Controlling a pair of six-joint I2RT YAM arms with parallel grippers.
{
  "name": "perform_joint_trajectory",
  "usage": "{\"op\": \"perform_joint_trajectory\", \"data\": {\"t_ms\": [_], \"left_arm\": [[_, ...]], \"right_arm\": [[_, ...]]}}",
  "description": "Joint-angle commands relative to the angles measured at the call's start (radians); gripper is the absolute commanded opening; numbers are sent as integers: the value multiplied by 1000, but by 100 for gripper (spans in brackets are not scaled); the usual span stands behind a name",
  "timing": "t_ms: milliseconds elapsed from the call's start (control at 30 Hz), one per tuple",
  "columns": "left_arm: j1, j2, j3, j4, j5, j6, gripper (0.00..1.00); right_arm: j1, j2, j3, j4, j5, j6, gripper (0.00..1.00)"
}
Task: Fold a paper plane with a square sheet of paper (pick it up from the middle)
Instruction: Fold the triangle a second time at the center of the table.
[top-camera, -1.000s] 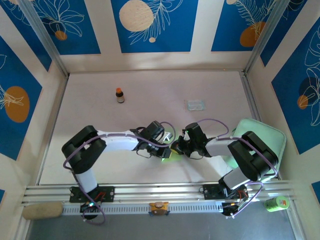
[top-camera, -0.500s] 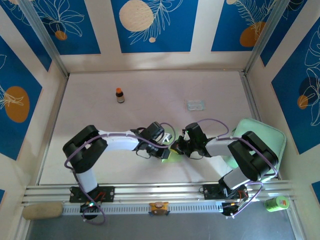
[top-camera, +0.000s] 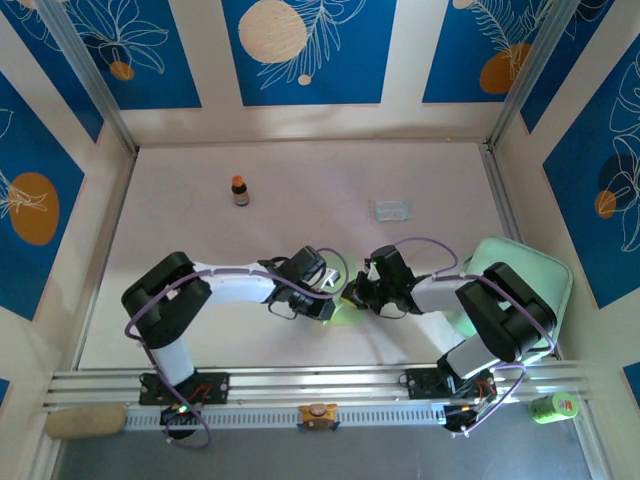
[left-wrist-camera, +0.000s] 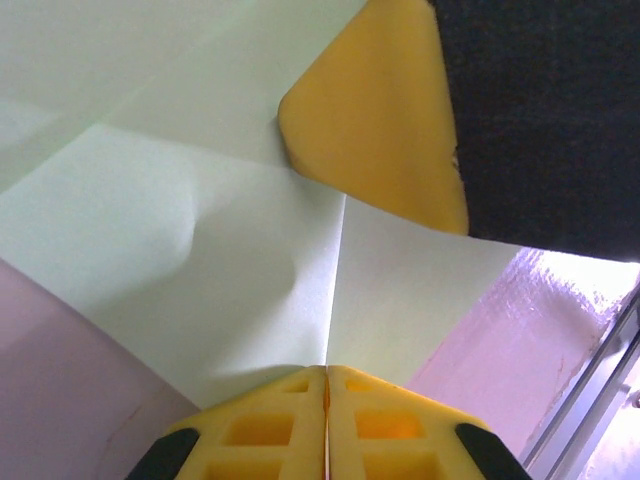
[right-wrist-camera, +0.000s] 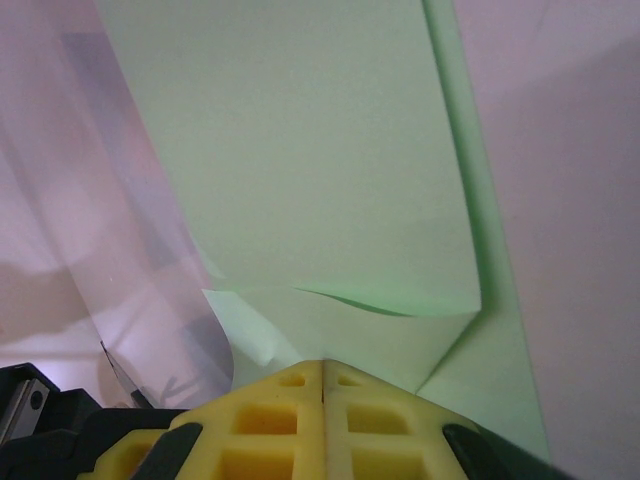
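Observation:
The square sheet of paper (top-camera: 343, 314) is pale green and lies between my two wrists near the table's front, mostly hidden from above. My left gripper (top-camera: 331, 306) is shut on it. In the left wrist view the fingertips (left-wrist-camera: 327, 372) pinch the paper (left-wrist-camera: 220, 260) right on a centre crease. My right gripper (top-camera: 352, 297) meets it from the other side, and its yellow finger (left-wrist-camera: 375, 110) shows close ahead. The right gripper (right-wrist-camera: 323, 365) is also shut on the paper (right-wrist-camera: 320, 170), just beside a folded-over flap. I cannot tell the paper's overall shape.
A small brown bottle with an orange cap (top-camera: 240, 190) stands at the back left. A clear plastic packet (top-camera: 391, 210) lies at the back right. A mint green tray (top-camera: 525, 268) sits under the right arm. An aluminium rail (top-camera: 320, 385) runs along the near edge.
My left wrist has crept slightly to the left. Both grippers stay pinched on the paper, and the right arm has barely moved.

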Motion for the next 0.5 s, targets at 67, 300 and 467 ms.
{"op": "perform_joint_trajectory", "data": {"t_ms": [67,300,467], "left_arm": [[-11,-60,-4,-20,18,25,11],[-15,-59,16,63,86,-24,14],[-15,6,33,72,112,-23,14]], "right_arm": [[-9,0,-22,-102,30,2,3],[-10,0,-21,-102,33,3,3],[-10,0,-21,-102,30,2,3]]}}
